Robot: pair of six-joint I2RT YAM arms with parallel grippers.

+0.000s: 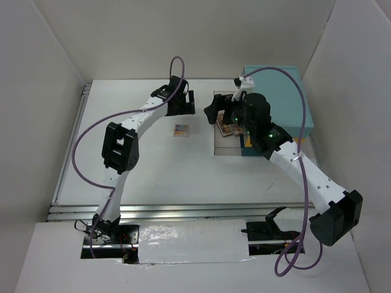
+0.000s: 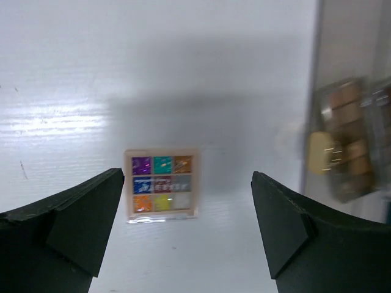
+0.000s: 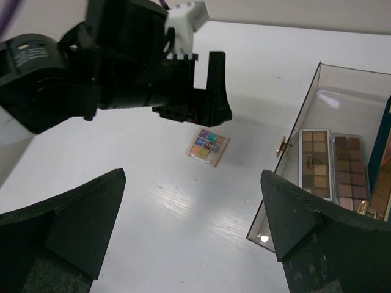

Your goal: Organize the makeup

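A small square eyeshadow palette (image 1: 181,130) with colourful pans lies flat on the white table, apart from both grippers. In the left wrist view this palette (image 2: 162,183) sits below and ahead of my left gripper (image 2: 187,174), which is open and empty. My left gripper (image 1: 186,102) hangs just behind the palette. My right gripper (image 3: 193,173) is open too, holding nothing, and sees the palette (image 3: 208,146) farther off. Two long brown-toned palettes (image 3: 314,165) lie inside a clear organizer box (image 3: 287,183). My right gripper (image 1: 223,104) hovers at that box's left edge.
A big teal case (image 1: 278,101) stands at the back right, touching the clear organizer (image 1: 220,146). White walls enclose the table at the back and sides. The left arm's black wrist (image 3: 122,67) fills the upper left of the right wrist view.
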